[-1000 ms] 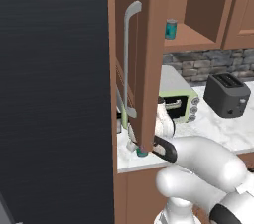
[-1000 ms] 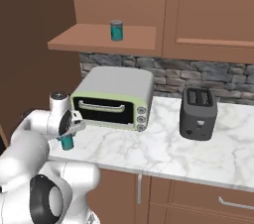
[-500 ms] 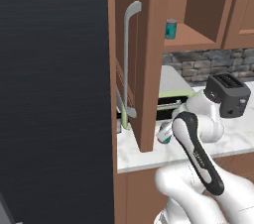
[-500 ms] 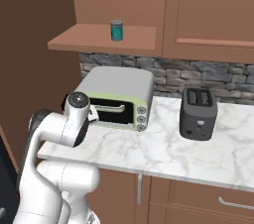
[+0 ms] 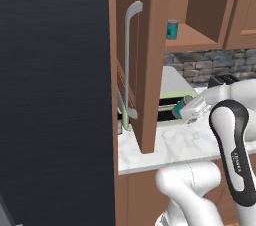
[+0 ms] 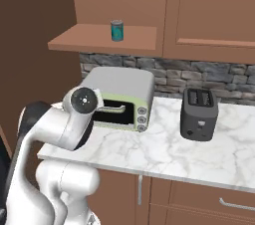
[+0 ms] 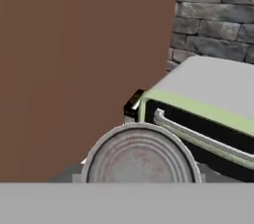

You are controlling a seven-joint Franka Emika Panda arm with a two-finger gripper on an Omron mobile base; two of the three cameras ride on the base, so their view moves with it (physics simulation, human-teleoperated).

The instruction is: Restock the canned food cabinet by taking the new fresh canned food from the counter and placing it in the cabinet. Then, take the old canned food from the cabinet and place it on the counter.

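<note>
A teal can (image 5: 178, 108) hangs in the air in front of the toaster oven, with my gripper (image 5: 184, 109) shut on it. Its grey metal lid (image 7: 139, 157) sits low in the hand view. A second teal can (image 5: 172, 29) (image 6: 117, 30) stands on the shelf (image 6: 99, 40) of the reddish-brown cabinet. The cabinet's tall door (image 5: 150, 50) stands swung open to the left of the held can, its grey bar handle (image 5: 127, 60) facing left. Below lies the white marble counter (image 5: 172, 145) (image 6: 209, 154). In the right base view my own wrist (image 6: 84, 100) hides the gripper.
A green and grey toaster oven (image 6: 119, 100) (image 7: 208, 114) sits on the counter just behind the held can. A black toaster (image 6: 200, 114) stands further right. The stone backsplash (image 6: 164, 77) runs behind. A large dark panel (image 5: 55, 95) fills the left side.
The arm has lifted the can from low by the door's bottom edge, up and to the right, to the front of the toaster oven. The shelf can has not moved.
</note>
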